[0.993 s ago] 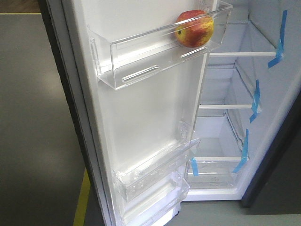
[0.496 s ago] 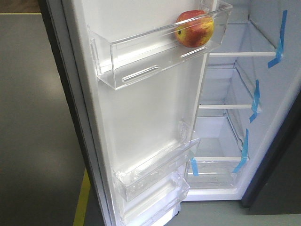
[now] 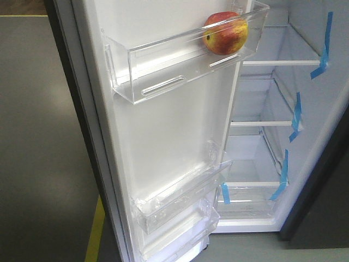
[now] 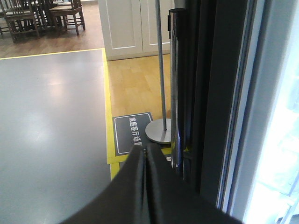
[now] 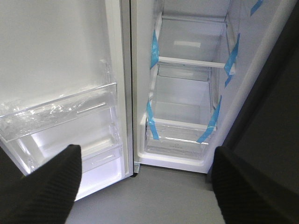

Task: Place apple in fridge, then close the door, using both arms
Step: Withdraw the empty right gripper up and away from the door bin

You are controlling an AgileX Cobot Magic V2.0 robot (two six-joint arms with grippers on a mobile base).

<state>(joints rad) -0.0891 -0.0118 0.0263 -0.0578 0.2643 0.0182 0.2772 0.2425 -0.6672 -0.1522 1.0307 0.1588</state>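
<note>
The red and yellow apple (image 3: pixel 224 33) rests in the top clear bin (image 3: pixel 180 60) on the inside of the open door (image 3: pixel 163 136). To its right the fridge (image 3: pixel 272 164) shows white walls, glass shelves and blue tape strips. No gripper appears in the front view. In the left wrist view my left gripper (image 4: pixel 145 149) is shut with nothing in it, just left of the door's dark outer edge (image 4: pixel 210 93) and its chrome handle (image 4: pixel 176 84). In the right wrist view my right gripper (image 5: pixel 146 158) hangs wide open and empty, low before the fridge's bottom drawer (image 5: pixel 177 135).
A grey floor with a yellow border line (image 4: pixel 108 102) lies left of the door. A metal post on a round base (image 4: pixel 159 130) stands by a dark floor sign (image 4: pixel 133 133). Chairs (image 4: pixel 42 14) and white cabinets (image 4: pixel 135 23) are far behind. Lower door bins (image 5: pixel 60 112) sit at left.
</note>
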